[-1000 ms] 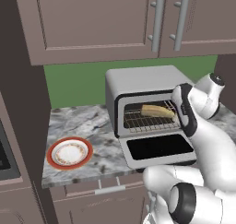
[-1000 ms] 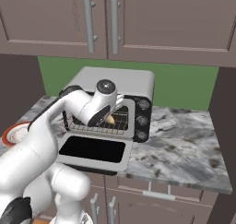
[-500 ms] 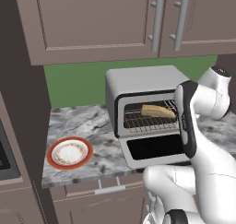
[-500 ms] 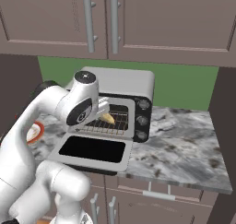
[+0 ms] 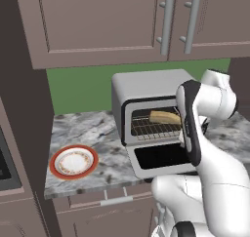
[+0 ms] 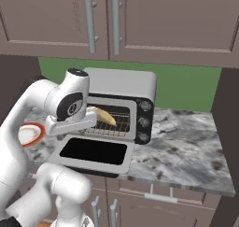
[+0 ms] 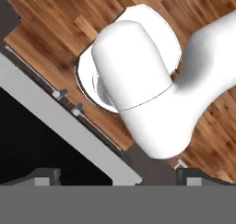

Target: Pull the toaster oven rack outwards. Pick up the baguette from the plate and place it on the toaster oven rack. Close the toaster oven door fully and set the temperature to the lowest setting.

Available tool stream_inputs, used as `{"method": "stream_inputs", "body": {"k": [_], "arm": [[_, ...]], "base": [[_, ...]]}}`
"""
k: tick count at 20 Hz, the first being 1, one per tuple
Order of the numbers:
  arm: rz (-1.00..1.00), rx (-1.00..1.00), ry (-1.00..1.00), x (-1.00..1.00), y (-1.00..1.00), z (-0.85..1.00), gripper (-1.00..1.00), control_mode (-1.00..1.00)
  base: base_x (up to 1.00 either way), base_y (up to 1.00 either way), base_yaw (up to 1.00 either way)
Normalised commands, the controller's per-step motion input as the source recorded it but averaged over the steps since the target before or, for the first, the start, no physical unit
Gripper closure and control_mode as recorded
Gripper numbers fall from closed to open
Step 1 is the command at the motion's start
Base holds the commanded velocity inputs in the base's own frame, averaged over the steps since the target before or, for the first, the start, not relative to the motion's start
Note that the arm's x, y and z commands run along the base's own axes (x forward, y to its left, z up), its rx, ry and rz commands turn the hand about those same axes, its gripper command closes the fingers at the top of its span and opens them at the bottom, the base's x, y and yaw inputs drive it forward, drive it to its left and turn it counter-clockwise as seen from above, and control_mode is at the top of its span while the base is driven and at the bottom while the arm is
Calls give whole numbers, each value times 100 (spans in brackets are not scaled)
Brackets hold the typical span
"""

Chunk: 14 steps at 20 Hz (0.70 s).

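Observation:
The toaster oven (image 5: 146, 92) (image 6: 122, 85) stands on the counter with its toaster oven door (image 5: 163, 159) (image 6: 94, 151) dropped flat open. Inside, the baguette (image 5: 165, 117) (image 6: 105, 116) lies on the toaster oven rack (image 5: 154, 130) (image 6: 116, 126). The plate (image 5: 74, 161) (image 6: 29, 133), white with an orange-red rim, sits bare to the oven's left. My gripper (image 6: 70, 128) (image 7: 117, 178) hangs over the door's front left part, pointing down at the floor, open, with nothing between its fingertips (image 7: 46, 176). A corner of the door's dark glass (image 7: 27, 140) shows in the hand view.
Black knobs (image 6: 144, 121) run down the oven's right panel. Wall cabinets (image 5: 107, 21) hang above. Marble counter (image 6: 186, 142) stretches right of the oven. Drawer fronts with handles (image 7: 64, 98) sit under the counter edge, wood floor (image 7: 55, 15) below.
My hand has drawn back from the oven mouth, swung toward the plate side and turned to face down. The baguette stays on the rack and the door stays open.

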Motion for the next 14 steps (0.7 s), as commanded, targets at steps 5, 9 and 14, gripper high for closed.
{"method": "stream_inputs", "body": {"k": [5, 9, 14], "arm": [[-8, 0, 4, -57, 30, -66, -100, -100], [-4, 0, 0, -2, 34, -53, -100, -100], [-2, 0, 0, 25, 31, -29, -100, -100]], "base": [[0, 0, 0], [0, 0, 0], [0, 0, 0]]}}
